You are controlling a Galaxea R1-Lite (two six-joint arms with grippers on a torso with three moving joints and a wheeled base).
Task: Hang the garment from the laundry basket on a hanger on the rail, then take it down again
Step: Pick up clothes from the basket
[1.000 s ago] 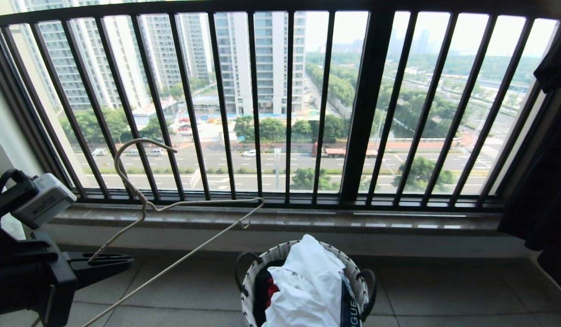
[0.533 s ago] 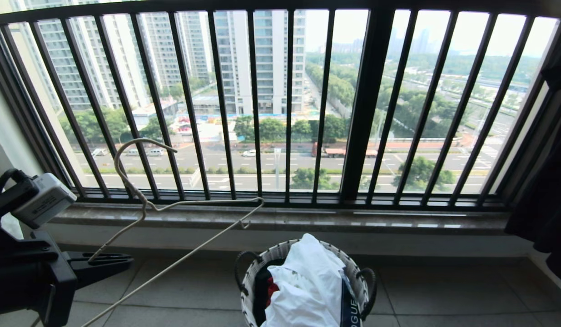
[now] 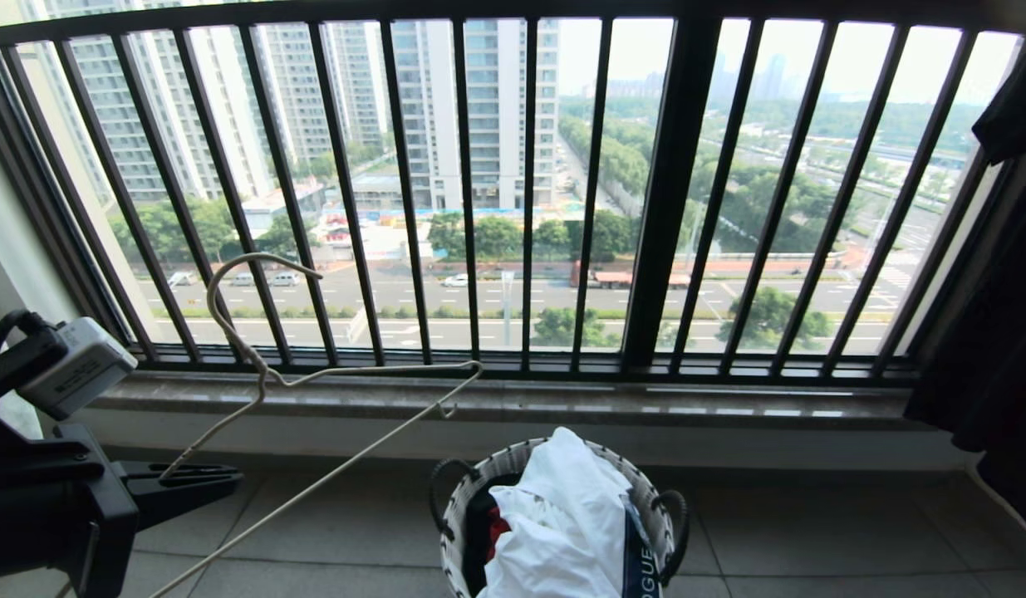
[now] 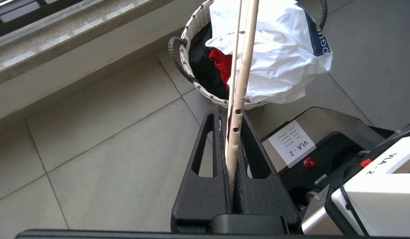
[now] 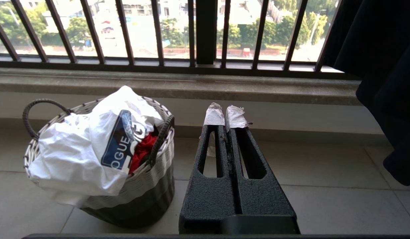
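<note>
The left gripper (image 3: 209, 480) sits at the lower left of the head view, low over the tiled floor (image 3: 355, 523), clenched on the hanger (image 3: 263, 378). In the left wrist view its jaws pinch one shoulder of the hanger, with the wire running out toward the basket (image 4: 183, 56). The hanger slants up from the gripper; its hook curves in front of the black window railing (image 3: 670, 191) and its far shoulder ends over the stone sill (image 3: 645, 403).

The basket stands on the floor near the sill, at the bottom middle of the head view. The T-shirt (image 3: 554, 523) is heaped in it, spilling over the rim, with part of its dark blue logo showing. A red cloth (image 4: 221, 64) and something dark lie under it.

The right gripper (image 5: 224, 116) is clenched on nothing, fingertips wrapped in pale tape, and points toward the sill just beside the basket. A dark cloth (image 3: 999, 332) hangs at the right edge.
</note>
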